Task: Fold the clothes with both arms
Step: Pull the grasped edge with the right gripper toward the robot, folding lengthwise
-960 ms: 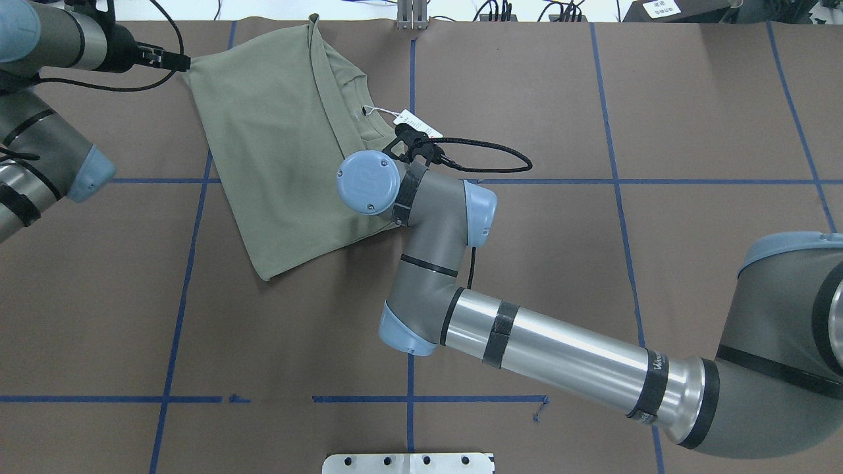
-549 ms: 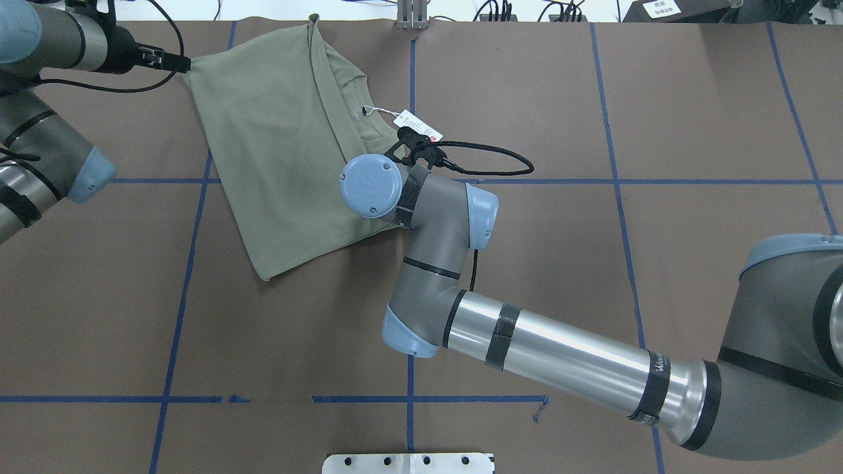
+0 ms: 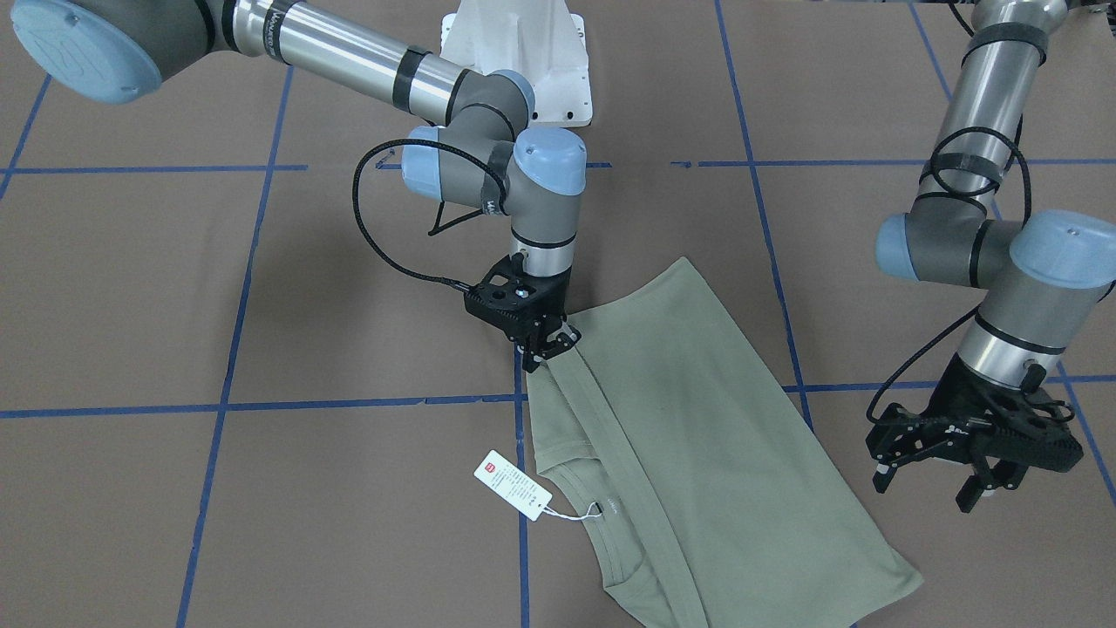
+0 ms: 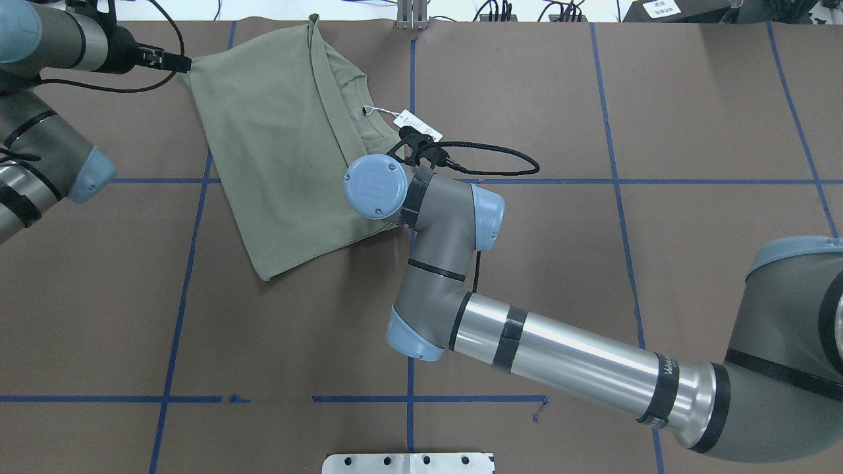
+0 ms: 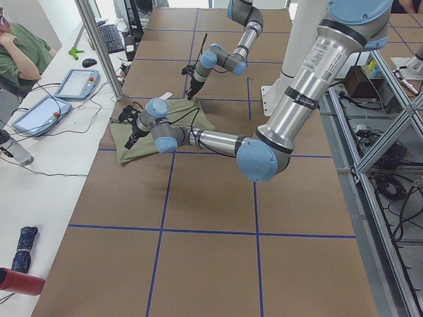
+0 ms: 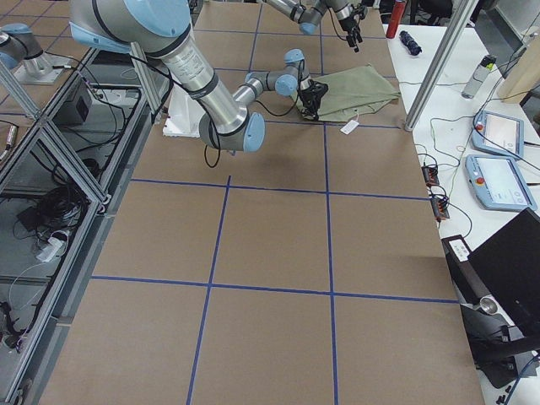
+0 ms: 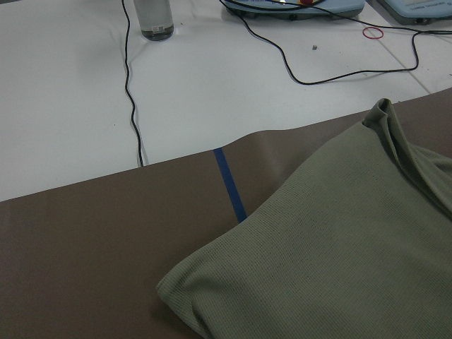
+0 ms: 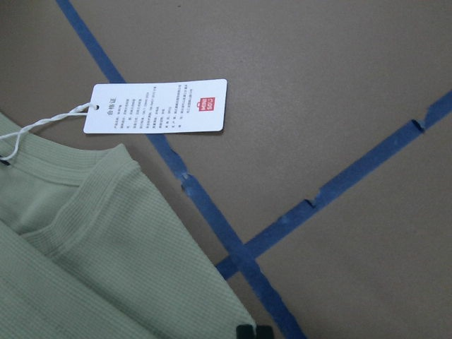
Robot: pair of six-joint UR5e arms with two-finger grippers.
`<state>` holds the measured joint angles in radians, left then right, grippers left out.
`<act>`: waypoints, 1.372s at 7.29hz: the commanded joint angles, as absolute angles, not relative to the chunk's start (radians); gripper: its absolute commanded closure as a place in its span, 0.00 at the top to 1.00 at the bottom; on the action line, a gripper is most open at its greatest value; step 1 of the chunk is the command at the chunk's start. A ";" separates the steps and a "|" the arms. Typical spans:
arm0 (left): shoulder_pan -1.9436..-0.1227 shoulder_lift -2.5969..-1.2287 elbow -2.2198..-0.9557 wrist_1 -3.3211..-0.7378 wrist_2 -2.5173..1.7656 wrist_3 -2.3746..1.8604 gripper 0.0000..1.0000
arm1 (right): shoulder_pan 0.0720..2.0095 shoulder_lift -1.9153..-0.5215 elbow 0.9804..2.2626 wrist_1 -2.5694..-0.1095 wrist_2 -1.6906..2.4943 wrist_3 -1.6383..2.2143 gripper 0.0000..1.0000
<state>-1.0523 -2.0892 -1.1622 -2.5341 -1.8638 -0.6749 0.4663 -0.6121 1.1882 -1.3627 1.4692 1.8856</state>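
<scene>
Exterior front-facing.
Desk: Where's the shirt?
Stringer: The sage-green shirt [image 3: 697, 436] lies folded on the brown worktop [image 3: 261, 305], with its white hang tag [image 3: 513, 485] beside the neck. The right gripper [image 3: 545, 347] has its jaws clenched on the shirt's edge. The left gripper [image 3: 924, 494] hovers off the opposite side, jaws spread and gripping nothing.
Desk: Overhead exterior?
Stringer: The shirt is far from the robot, on its left, among blue tape [image 4: 658, 181] lines. The right arm [image 4: 448, 217] covers its own gripper. The left gripper's tip lines up with the shirt's far-left corner.
Desk: The side views?
Stringer: Exterior left and exterior right both put the shirt near the worktop's long edge. The jaws are too small to judge.
Desk: The wrist cameras?
Stringer: Left wrist-mounted shows a shirt corner flat on the worktop. Right wrist-mounted shows the tag lying across a tape line and dark fingertips [image 8: 252, 331] on cloth at the bottom edge.
</scene>
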 commanded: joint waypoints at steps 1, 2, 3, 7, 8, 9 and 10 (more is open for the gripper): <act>-1.052 -2.089 -1.164 -2.534 -1.864 -0.676 1.00 | 0.465 -0.769 1.424 -1.383 1.470 1.885 0.00; -1.052 -2.089 -1.164 -2.534 -1.865 -0.686 1.00 | 0.416 -0.867 1.594 -1.469 1.467 1.887 0.00; -1.052 -2.089 -1.166 -2.536 -1.865 -0.686 1.00 | 0.356 -0.944 1.759 -1.564 1.418 1.888 0.00; -1.052 -2.089 -1.167 -2.536 -1.865 -0.687 1.00 | 0.099 -1.101 2.008 -1.706 1.223 1.974 0.00; -1.052 -2.089 -1.170 -2.536 -1.865 -0.687 1.00 | 0.092 -1.101 2.006 -1.706 1.220 1.974 0.00; -1.052 -2.089 -1.173 -2.536 -1.865 -0.689 1.00 | 0.092 -1.107 2.006 -1.707 1.215 1.962 0.97; -1.052 -2.089 -1.175 -2.536 -1.865 -0.695 1.00 | 0.110 -1.101 2.005 -1.707 1.229 1.891 1.00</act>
